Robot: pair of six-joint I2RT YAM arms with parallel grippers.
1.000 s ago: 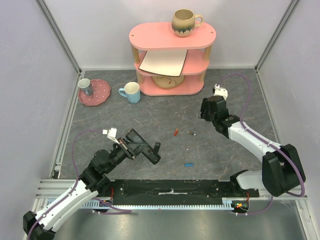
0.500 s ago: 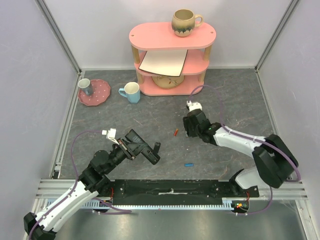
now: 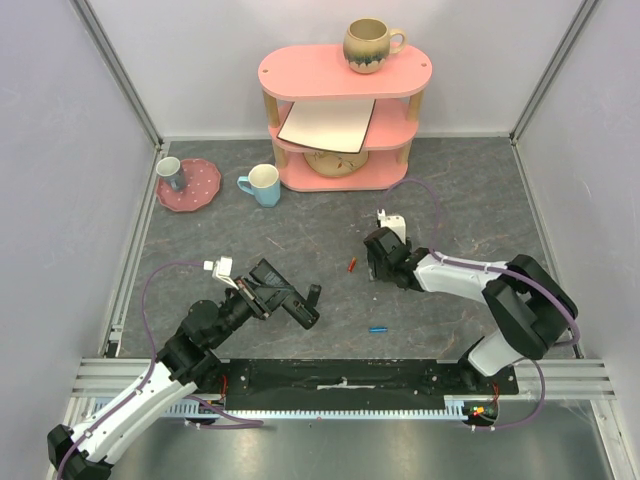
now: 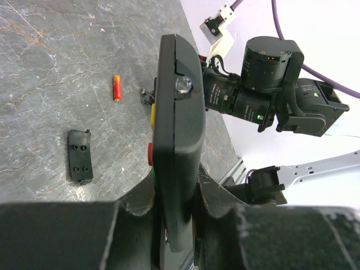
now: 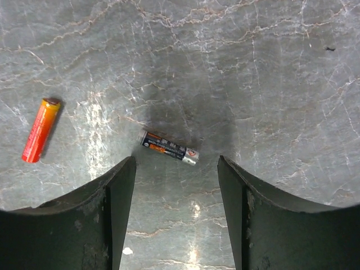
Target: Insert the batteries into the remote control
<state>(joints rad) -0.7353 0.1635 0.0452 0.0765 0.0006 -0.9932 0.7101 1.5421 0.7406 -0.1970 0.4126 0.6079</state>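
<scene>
My left gripper is shut on the black remote control and holds it tilted above the table; in the left wrist view the remote stands edge-on between the fingers. My right gripper is open, low over the table, its jaws straddling a dark battery with a silver end. The red-orange battery lies just left of it, also in the right wrist view and left wrist view. The blue battery lies nearer the front.
A small black battery cover lies on the table beside the remote. A pink shelf with a mug, a blue cup and a red plate with a cup stand at the back.
My right arm has swung left and down from the right side to the spot over the dark battery by the red-orange one. My left gripper and the remote have not moved.
</scene>
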